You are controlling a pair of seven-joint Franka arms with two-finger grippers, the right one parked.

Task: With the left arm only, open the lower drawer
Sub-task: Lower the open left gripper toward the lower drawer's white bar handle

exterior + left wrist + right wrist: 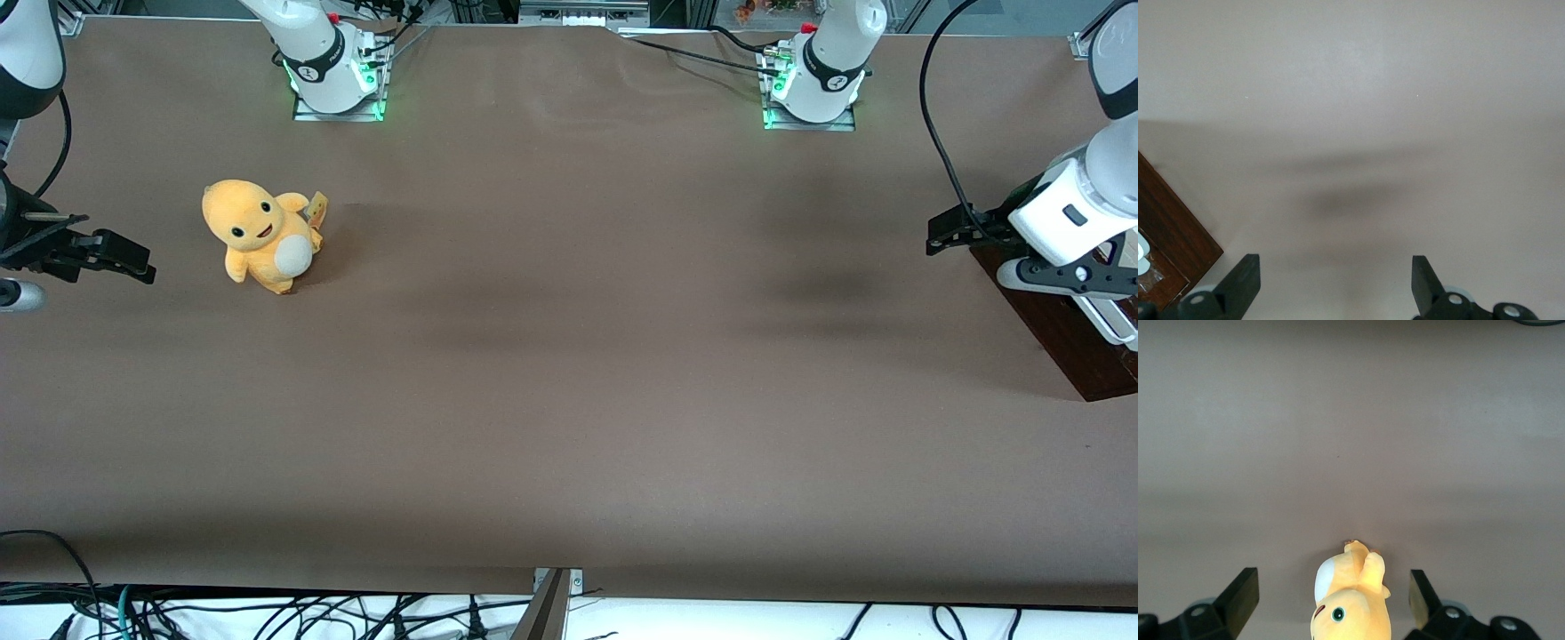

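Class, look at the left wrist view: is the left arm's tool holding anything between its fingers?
No: the left arm's tool is open, with only bare brown table between its fingers.

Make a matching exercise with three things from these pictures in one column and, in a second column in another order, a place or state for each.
Things:
1. gripper
2. plush toy
3. lower drawer

Places or states:
A. sits upright on the table toward the parked arm's end
B. dark wooden front at the table edge, toward the working arm's end
C. hangs above the table beside the dark wood, jaws wide apart, holding nothing

Right pairs: 1-C, 2-A, 3-B
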